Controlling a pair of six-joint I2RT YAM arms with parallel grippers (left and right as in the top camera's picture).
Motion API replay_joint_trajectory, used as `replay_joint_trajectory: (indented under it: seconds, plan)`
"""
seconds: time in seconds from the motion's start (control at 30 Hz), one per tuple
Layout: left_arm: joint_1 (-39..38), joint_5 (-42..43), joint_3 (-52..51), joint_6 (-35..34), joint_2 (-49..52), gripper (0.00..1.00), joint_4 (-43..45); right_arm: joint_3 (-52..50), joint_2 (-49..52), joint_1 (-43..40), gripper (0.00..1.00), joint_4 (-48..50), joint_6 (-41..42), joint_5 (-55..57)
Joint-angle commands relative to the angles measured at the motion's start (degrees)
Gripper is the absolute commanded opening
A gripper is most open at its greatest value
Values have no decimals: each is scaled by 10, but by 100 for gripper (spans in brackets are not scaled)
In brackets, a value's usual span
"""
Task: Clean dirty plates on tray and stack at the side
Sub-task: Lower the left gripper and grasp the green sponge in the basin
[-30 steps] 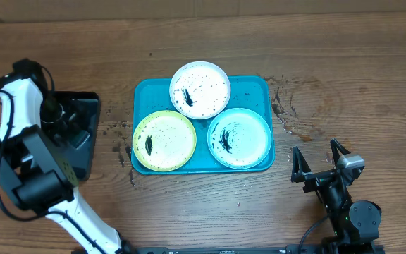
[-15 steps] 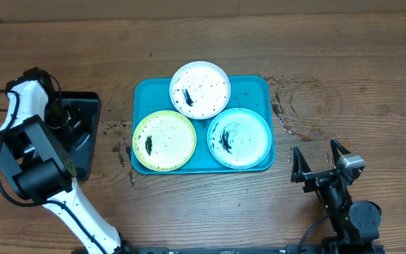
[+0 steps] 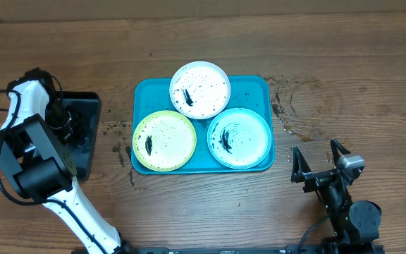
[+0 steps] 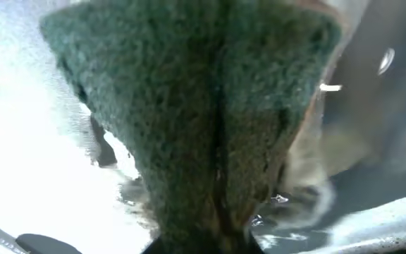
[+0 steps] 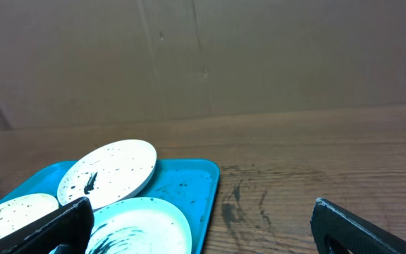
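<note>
Here, overhead: shows the large turquoise-blue rectangular plastic tray (image 3: 259,88) at mid-tabletop (image 3: 210,212), bearing all three round shallow plates. Finds the white plate (image 3: 200,89) overhanging the far rim, the yellow-green plate (image 3: 164,140) near left and the pale mint plate (image 3: 239,137) near right, each marked with black smears and specks. Places the left gripper (image 3: 62,118) over the smaller black rectangular tray (image 3: 83,152), well apart from the plates. Places the right gripper (image 3: 316,154) near the turquoise tray's near right corner, fingers spread and holding nothing. Shows no stack at either side.

Left wrist: fills about half with a green scouring sponge (image 4: 203,120), creased down its middle and narrowing toward the camera. Hides the fingers themselves, yet suggests them clenched on the sponge. Reveals a wet, glossy surface behind.

Right wrist: looks between parted black fingers (image 5: 361,226) toward the tray and its soiled plates, untouched.

Judged progress: very early. Done, apparently: cleaning tool in hand, nothing more. Left: wiping of all three plates, then lifting and stacking beside the tray.
</note>
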Motion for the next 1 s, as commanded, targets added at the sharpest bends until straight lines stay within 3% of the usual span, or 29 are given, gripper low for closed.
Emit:
replay_joint_trajectory:
  seconds: [0.0,0.1,0.13,0.17,0.23,0.27,0.53,0.97]
  plan:
    - [0,-10,2,0,17,4,0,-6,-5,-2,100,3,-4,5]
    - [0,-12,2,0,17,4,3,-6,-5,-2,100,3,-4,5]
    - [0,-12,2,0,17,7,6,-6,-5,-2,100,3,-4,5]
    - [0,-14,2,0,17,16,11,-6,-5,-2,100,3,-4,5]
    - [0,-16,2,0,17,64,23,-6,-5,-2,100,3,-4,5]
    - [0,-17,2,0,17,100,33,-6,-5,-2,100,3,-4,5]
    - [0,-74,2,0,17,100,86,-6,-5,-2,100,3,-4,5]
    - [0,-86,2,15,17,100,148,-6,-5,-2,100,3,-4,5]
